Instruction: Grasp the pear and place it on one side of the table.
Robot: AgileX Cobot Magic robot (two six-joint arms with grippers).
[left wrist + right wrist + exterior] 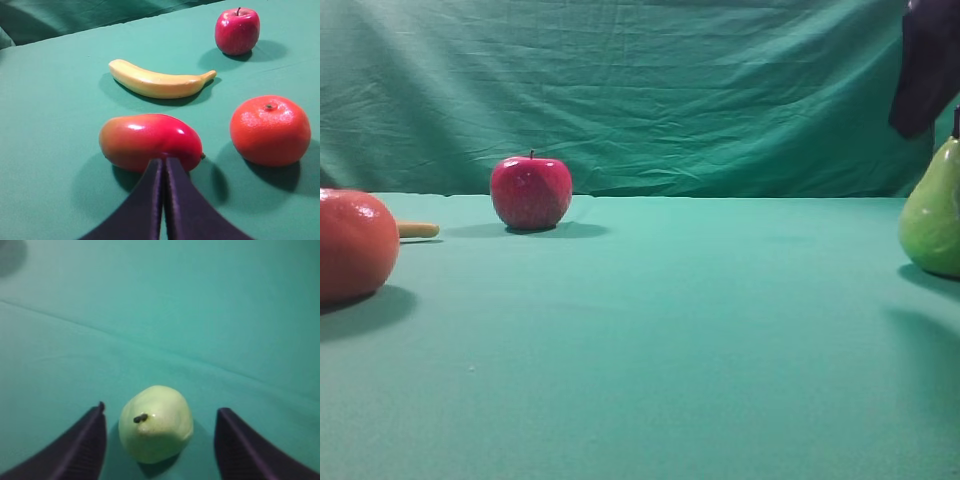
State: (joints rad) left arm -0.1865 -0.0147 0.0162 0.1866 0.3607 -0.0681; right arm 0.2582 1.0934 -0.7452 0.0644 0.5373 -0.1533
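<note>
The yellow-green pear [932, 215] stands upright on the teal table [670, 330] at its far right edge. From above in the right wrist view, the pear [156, 424] shows its dark stem. It sits between the two dark fingers of my right gripper [162, 407], which is open, with a gap on each side of the fruit. In the exterior view, part of that gripper [930, 70] hangs just above the pear. My left gripper [164, 161] is shut and empty, its tips in front of a red-orange oblong fruit [150, 141].
A red apple [531, 192] stands at the back left. A large orange-red fruit [355, 245] sits at the left edge, with a banana [157, 81] behind it. A wrinkled teal curtain [650, 90] closes off the back.
</note>
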